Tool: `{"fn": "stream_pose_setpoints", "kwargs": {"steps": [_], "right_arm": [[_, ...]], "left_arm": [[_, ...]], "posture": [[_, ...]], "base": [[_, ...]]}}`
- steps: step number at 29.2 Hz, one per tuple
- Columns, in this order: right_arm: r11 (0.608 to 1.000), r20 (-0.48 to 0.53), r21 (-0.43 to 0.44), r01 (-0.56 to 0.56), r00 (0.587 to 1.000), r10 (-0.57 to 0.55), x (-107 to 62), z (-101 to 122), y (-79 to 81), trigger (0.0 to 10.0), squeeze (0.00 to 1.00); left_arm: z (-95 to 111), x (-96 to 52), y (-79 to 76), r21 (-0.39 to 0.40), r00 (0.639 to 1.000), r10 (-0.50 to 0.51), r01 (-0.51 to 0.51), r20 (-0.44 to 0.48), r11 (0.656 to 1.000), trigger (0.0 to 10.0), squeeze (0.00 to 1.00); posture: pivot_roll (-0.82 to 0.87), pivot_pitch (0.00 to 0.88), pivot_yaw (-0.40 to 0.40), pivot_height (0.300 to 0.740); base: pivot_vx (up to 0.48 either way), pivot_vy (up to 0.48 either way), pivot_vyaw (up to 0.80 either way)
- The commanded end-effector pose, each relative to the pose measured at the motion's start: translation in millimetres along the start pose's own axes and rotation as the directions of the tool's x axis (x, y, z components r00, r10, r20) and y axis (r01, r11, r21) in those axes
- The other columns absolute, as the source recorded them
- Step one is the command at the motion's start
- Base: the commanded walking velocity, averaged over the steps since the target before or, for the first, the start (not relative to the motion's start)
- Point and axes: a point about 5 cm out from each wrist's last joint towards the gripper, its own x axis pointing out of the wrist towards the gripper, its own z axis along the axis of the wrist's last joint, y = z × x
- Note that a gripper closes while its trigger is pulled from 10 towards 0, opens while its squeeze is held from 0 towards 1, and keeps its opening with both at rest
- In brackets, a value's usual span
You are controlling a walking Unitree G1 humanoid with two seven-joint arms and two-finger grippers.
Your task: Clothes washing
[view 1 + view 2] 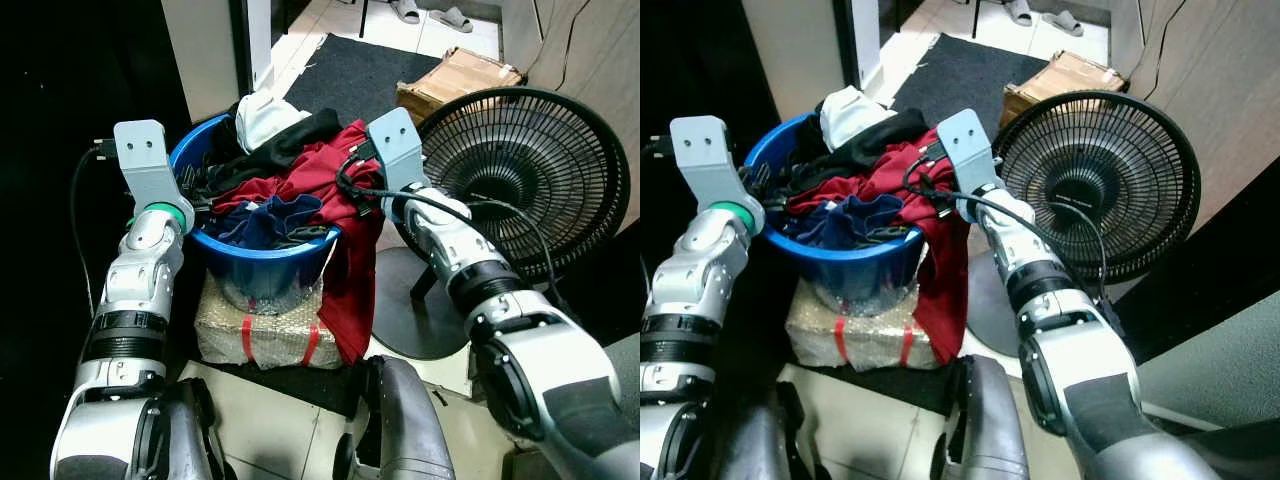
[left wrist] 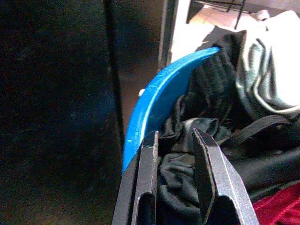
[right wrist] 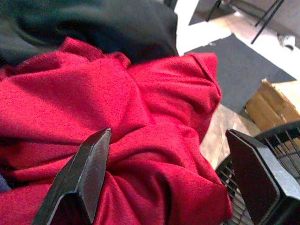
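Note:
A blue basin [image 1: 265,255] heaped with clothes stands on a wrapped box [image 1: 255,335]. On the heap lie a white garment [image 1: 262,115], a black garment [image 1: 285,148], a navy piece [image 1: 270,220] and a red garment [image 1: 345,260] that hangs over the basin's right side. My left gripper [image 1: 197,195] sits at the left rim [image 2: 154,98], its fingers drawn close on black cloth [image 2: 178,154]. My right gripper [image 3: 168,136] hovers wide open just above the red garment [image 3: 140,93] at the basin's right edge.
A black floor fan [image 1: 525,180] stands close behind my right arm, its round base by the wrapped box. A cardboard box [image 1: 455,80] and a dark mat [image 1: 360,70] lie beyond. A dark panel borders the basin's left side.

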Motion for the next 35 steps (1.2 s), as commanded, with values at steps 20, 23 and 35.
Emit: {"fn": "stream_pose_setpoints", "kwargs": {"steps": [20,23,35], "right_arm": [[0.989,-0.143,0.144,-0.028,0.988,0.049,-4.6,-36,9.0,10.0,0.00],[0.988,-0.184,0.143,-0.051,0.980,0.077,-7.1,-48,15.8,10.0,0.00],[0.955,-0.102,0.293,-0.053,0.991,0.086,-5.7,-40,14.0,0.0,0.00]], "left_arm": [[-3,-4.7,1.0,-0.005,1.000,-0.003,0.003,-0.011,1.000,10.0,0.00],[-2,-4.8,0.3,-0.006,1.000,-0.005,0.005,-0.006,1.000,10.0,0.00],[-5,-6.1,2.2,0.000,1.000,-0.006,0.006,-0.012,1.000,10.0,0.00]], "posture": [[0.03,0.178,-0.038,0.471],[0.04,0.177,-0.041,0.471],[0.03,0.146,-0.027,0.471]], "base": [[0.000,0.000,0.00],[0.000,0.000,0.00],[0.000,0.000,0.00]]}}
